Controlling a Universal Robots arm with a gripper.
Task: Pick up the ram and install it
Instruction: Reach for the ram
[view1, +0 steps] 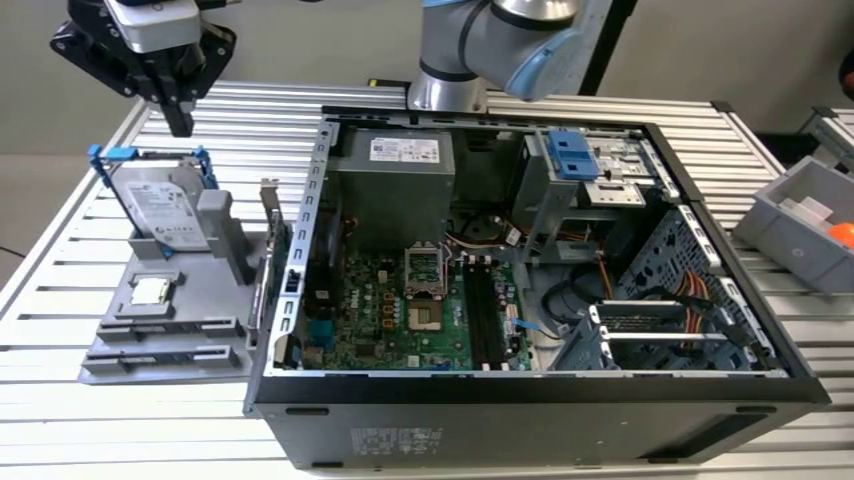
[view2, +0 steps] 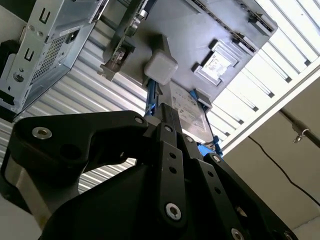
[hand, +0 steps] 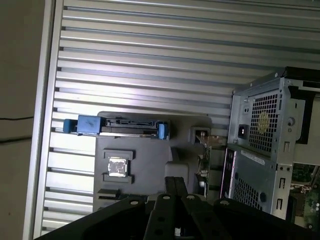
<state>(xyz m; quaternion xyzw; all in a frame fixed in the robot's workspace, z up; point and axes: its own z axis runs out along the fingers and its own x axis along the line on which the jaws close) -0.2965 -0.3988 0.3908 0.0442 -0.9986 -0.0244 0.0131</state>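
nearest me is the dark outer wall of the open computer case (view1: 534, 425), sitting on the slatted metal table (view1: 134, 430). just to the exterior view's left of it lies a gray holder (view1: 160, 352) with a small square processor chip (view1: 150, 291) seated in it. along the holder's near end stands what i take to be the ram (view1: 283, 275), thin and on edge, its long axis running left to right, across the holder. in the first wrist view an expansion card shows as a slim green strip (hand: 203, 162) between holder and case. further back on the holder a silver hard drive (view1: 167, 215) leans upright in its blue bracket. above and behind that hangs the pincer (view1: 179, 120), its fingers together and gripping nothing, well clear of everything. so the ram lies below the pincer and closer to me. room looks open at the ram's long sides, with the case wall only off its right end, and the air above it is open. inside the case the long black slots (view1: 481, 312) on the motherboard lie along a near-to-far line, and the arm's base (view1: 447, 85) stands at the far edge.
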